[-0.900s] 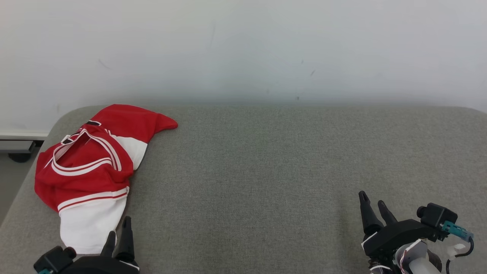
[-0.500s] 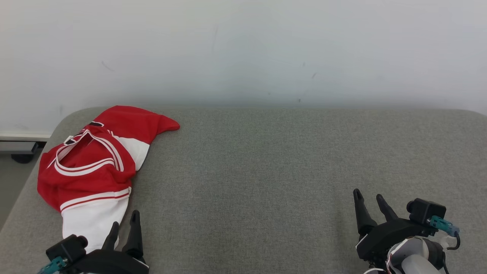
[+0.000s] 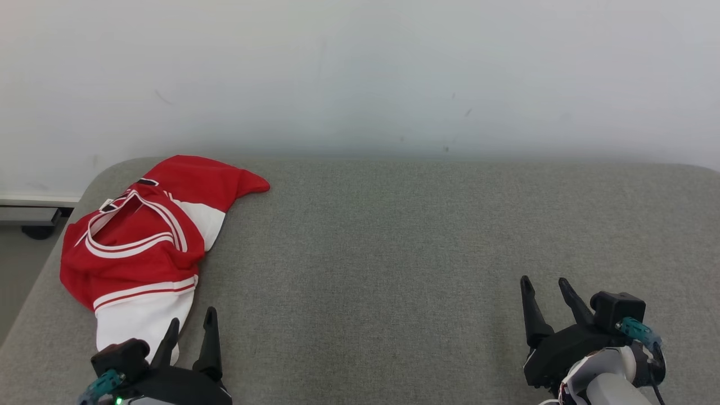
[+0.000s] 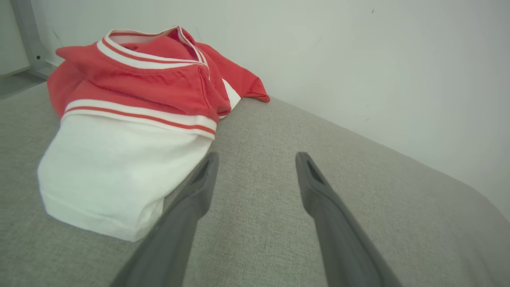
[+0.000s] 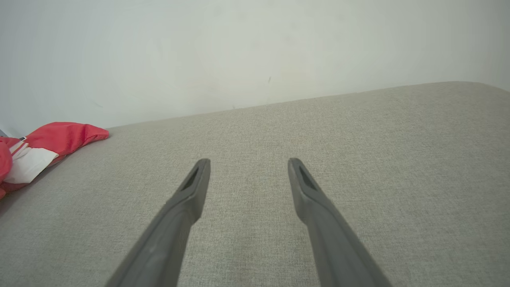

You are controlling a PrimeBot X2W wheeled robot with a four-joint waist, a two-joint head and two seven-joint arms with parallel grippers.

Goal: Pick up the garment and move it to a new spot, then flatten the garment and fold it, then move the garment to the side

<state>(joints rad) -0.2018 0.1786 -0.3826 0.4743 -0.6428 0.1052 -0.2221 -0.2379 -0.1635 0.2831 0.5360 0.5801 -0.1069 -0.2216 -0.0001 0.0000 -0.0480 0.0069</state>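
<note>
A red and white garment (image 3: 140, 247) lies bunched at the far left of the grey padded table (image 3: 394, 253), its white end toward me and a red corner pointing right. My left gripper (image 3: 192, 316) stands open just right of that white end, touching nothing. In the left wrist view the garment (image 4: 135, 99) lies ahead and to the left of the open left gripper (image 4: 258, 155), the left finger close beside the white cloth. At the lower right my right gripper (image 3: 544, 279) is open over bare table. From the right wrist, the right gripper (image 5: 249, 161) is empty, with the garment (image 5: 40, 151) far to the left.
A white wall (image 3: 360, 73) rises right behind the table. The table's rounded left edge drops to the floor, where a grey metal rail with a dark caster (image 3: 28, 222) stands. Bare grey table surface stretches from the garment to the right gripper.
The head camera has shifted a little. My left gripper has come further up and right, beside the garment's white end. My right gripper has edged slightly left. Both remain open.
</note>
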